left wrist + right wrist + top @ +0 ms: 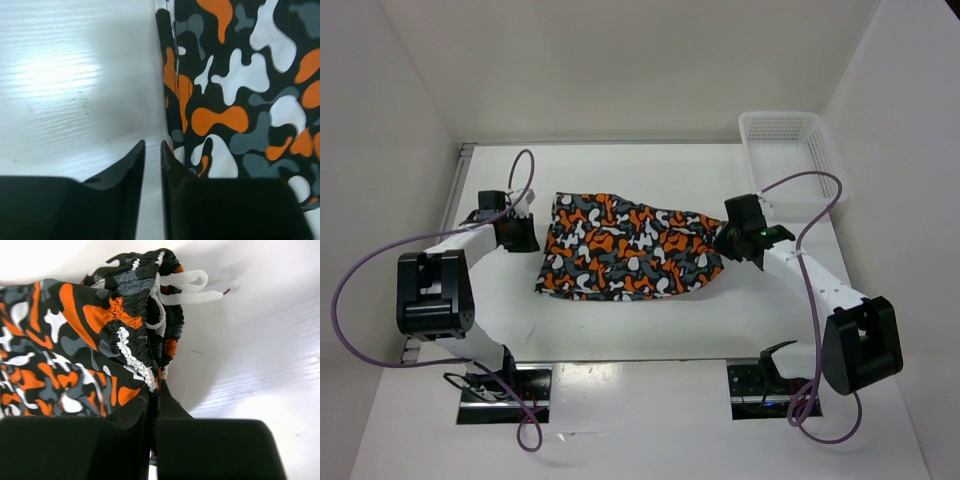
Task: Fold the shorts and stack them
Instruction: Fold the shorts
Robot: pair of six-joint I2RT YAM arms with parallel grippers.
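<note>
Right end effector raised, tight on shorts; left end effector barely ajar, empty.

You have the shorts lying spread across the middle of the counter, soft fabric blotched in orange, black, grey and white. Their leg end sits wide and flat on the left. Toward the right they taper to the bunched elastic waistband, its white drawstring looped loose.
</note>
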